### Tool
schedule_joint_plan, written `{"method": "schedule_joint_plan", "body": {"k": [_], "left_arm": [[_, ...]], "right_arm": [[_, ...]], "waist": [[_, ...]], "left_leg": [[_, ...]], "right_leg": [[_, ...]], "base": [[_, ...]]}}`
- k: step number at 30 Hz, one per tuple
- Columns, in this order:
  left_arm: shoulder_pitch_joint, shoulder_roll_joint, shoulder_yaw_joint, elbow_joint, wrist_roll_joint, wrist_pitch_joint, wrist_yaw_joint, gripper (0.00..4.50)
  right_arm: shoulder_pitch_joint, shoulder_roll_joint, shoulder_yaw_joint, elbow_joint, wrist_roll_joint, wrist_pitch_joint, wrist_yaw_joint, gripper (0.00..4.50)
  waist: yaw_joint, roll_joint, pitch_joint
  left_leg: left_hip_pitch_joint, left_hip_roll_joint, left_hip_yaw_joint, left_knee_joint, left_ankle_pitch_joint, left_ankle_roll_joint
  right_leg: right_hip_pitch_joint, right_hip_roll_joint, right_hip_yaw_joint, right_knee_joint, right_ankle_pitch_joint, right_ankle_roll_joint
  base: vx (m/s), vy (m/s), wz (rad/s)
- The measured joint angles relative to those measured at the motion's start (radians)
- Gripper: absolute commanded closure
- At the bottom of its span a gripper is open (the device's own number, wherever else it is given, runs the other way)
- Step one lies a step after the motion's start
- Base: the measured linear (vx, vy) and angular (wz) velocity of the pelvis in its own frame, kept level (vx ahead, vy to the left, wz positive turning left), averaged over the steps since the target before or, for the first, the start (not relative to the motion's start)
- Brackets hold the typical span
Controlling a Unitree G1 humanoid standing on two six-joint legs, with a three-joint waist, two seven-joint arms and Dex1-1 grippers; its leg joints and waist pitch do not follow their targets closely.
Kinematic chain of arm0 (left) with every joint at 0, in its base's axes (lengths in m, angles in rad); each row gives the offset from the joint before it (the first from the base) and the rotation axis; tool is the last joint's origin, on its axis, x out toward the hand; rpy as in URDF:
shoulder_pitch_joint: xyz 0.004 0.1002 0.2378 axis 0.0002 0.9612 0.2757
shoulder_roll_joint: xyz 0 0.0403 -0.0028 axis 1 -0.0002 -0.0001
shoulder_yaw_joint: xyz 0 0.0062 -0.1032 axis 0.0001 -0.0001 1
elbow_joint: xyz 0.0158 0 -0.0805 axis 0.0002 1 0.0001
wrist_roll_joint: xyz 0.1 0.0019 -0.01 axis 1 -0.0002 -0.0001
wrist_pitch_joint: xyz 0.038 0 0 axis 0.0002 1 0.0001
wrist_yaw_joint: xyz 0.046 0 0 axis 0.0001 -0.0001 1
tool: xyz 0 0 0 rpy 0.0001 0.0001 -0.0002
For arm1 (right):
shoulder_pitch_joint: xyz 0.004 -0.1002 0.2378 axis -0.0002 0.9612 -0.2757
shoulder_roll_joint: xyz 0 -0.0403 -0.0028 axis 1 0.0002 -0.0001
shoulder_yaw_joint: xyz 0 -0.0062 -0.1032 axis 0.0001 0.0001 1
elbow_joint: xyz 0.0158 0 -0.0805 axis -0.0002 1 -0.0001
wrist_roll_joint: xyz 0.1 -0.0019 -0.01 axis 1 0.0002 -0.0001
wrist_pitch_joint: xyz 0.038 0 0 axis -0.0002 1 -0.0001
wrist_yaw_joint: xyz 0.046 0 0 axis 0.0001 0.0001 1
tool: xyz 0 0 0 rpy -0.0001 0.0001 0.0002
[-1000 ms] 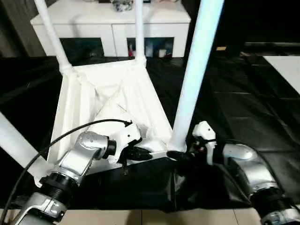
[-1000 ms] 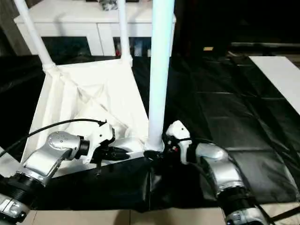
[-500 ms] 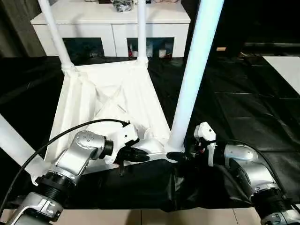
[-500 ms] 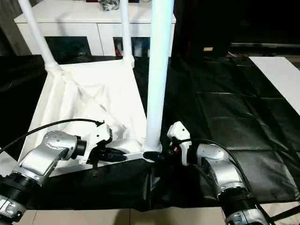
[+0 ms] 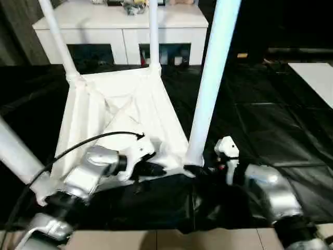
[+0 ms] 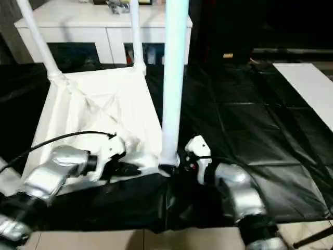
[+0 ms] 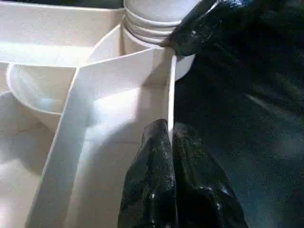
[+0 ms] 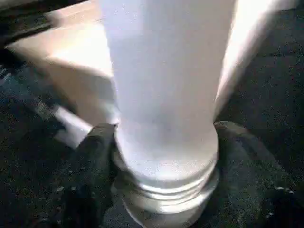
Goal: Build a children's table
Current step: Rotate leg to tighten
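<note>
Legs number four, long smooth white tubes rising from the corners of one upturned ribbed plastic tabletop (image 5: 119, 112) on a black glossy sheet (image 5: 270, 130) before a white cabinet (image 5: 125, 31); no writing can be read. Left gripper (image 7: 169, 137) is pinched shut on the thin near rim of the tabletop. Right gripper (image 8: 164, 156) has its two black fingers (image 8: 90, 166) apart on either side of the near right leg (image 5: 210, 88), by its ringed base at the socket.
</note>
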Motion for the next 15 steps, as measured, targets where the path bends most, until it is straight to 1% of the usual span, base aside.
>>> {"method": "schedule_joint_plan", "body": {"k": [4,6,9,11,12,13,14,15], "left_arm": [[-0.036,-0.092,0.005,0.060,0.029,0.014,0.157,4.50],[-0.052,-0.147,0.013,0.094,0.049,0.025,0.249,4.50],[-0.070,-0.183,0.014,0.129,0.067,0.023,0.306,4.50],[-0.073,-0.191,0.013,0.145,0.075,0.013,0.315,4.50],[-0.076,-0.195,0.012,0.160,0.081,0.001,0.321,4.50],[-0.079,-0.197,0.012,0.165,0.084,-0.006,0.325,4.50],[-0.080,-0.197,0.012,0.168,0.086,-0.014,0.325,4.50],[-0.081,-0.195,0.010,0.172,0.086,-0.020,0.325,4.50]], "right_arm": [[-0.041,0.085,-0.031,0.047,-0.054,0.021,-0.267,1.82],[-0.087,0.125,-0.038,0.099,-0.079,0.035,-0.404,1.83],[-0.120,0.154,-0.052,0.139,-0.091,0.041,-0.497,1.84],[-0.124,0.162,-0.057,0.150,-0.091,0.041,-0.518,1.84],[-0.129,0.167,-0.062,0.160,-0.094,0.034,-0.529,1.84],[-0.135,0.168,-0.062,0.166,-0.096,0.033,-0.534,1.84],[-0.139,0.168,-0.062,0.170,-0.098,0.032,-0.534,1.84],[-0.140,0.168,-0.062,0.173,-0.098,0.026,-0.530,1.84]], "waist": [[-0.012,0.001,-0.001],[-0.023,0.001,-0.001],[-0.029,0.005,-0.002],[-0.030,0.007,-0.002],[-0.032,0.010,-0.003],[-0.034,0.011,-0.002],[-0.035,0.012,-0.001],[-0.035,0.013,-0.001]], "left_leg": [[-0.001,-0.003,-0.004,-0.001,0.000,0.000],[-0.001,-0.005,-0.007,0.000,0.000,0.000],[-0.001,-0.009,-0.010,-0.003,0.000,0.000],[0.000,-0.010,-0.012,-0.003,0.000,0.000],[0.001,-0.010,-0.014,-0.004,0.000,0.000],[0.000,-0.010,-0.014,-0.004,0.000,0.001],[-0.001,-0.010,-0.014,-0.004,0.000,0.001],[-0.002,-0.010,-0.014,-0.004,0.000,0.001]], "right_leg": [[0.002,0.000,-0.001,-0.009,-0.001,0.001],[0.003,-0.001,-0.002,-0.015,-0.001,0.001],[0.007,-0.002,-0.004,-0.029,-0.001,0.002],[0.011,-0.002,-0.005,-0.036,-0.001,0.002],[0.013,-0.002,-0.008,-0.043,-0.001,0.002],[0.013,-0.003,-0.011,-0.048,-0.001,0.002],[0.017,-0.005,-0.014,-0.051,-0.001,0.002],[0.018,-0.008,-0.018,-0.056,-0.001,0.002]], "base": [[-0.042,0.008,-0.02],[0.000,0.000,0.00],[0.000,0.000,0.00],[0.000,0.000,0.00],[0.000,0.000,0.00],[0.000,0.000,0.00],[0.000,0.000,0.00],[0.000,0.000,0.00]]}}
